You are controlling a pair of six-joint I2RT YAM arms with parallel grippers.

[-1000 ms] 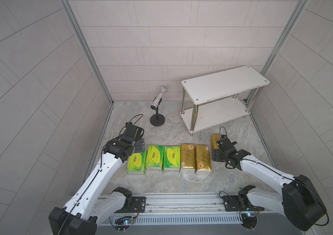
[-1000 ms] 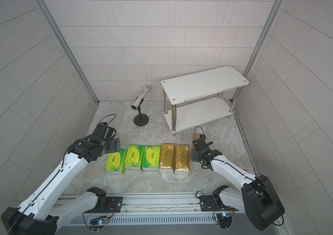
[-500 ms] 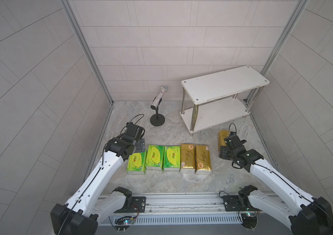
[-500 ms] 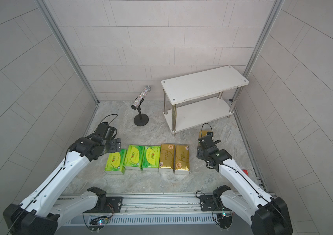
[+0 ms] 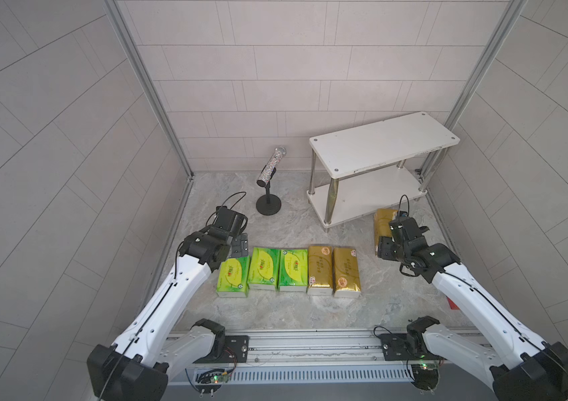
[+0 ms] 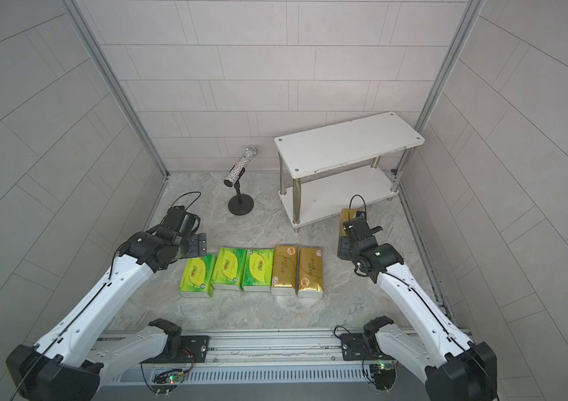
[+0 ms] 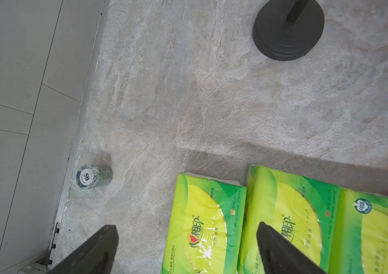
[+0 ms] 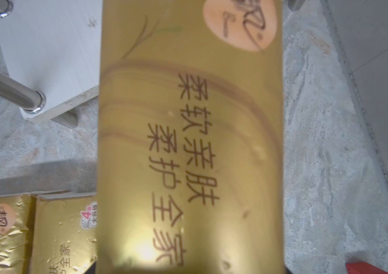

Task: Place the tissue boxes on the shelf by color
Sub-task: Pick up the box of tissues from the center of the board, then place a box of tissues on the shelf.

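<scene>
Since the earlier frame the right arm has swung outward and stretched toward the shelf, carrying one gold pack farther away from the right end of the row. The left arm has hardly shifted.

The right gripper is grasping that gold pack and holds it clear of the desk, just in front of the shelf's lower board. In the right wrist view the pack fills the middle of the frame and hides the gripper, so how deep the hold sits is hard to judge.

What could go wrong:
- The pack is soft and shiny. A shallow pinch could let it sag or slide out during the reach.
- The chrome leg and the corner of the lower board lie just beside the pack's path. A low or skewed approach could catch them and nudge the shelf.
- The top board overhangs the lower one, so a high entry could jam the pack against its edge.
- Both boards are bare. Whichever tier takes this pack fixes where gold goes.

The right arm is extended, its wrist angled down. The left arm is bent over the row's left end, its released gripper hovering astride the outermost green pack, apparently not touching it. Two gold packs and three green ones lie side by side on the desk.
</scene>
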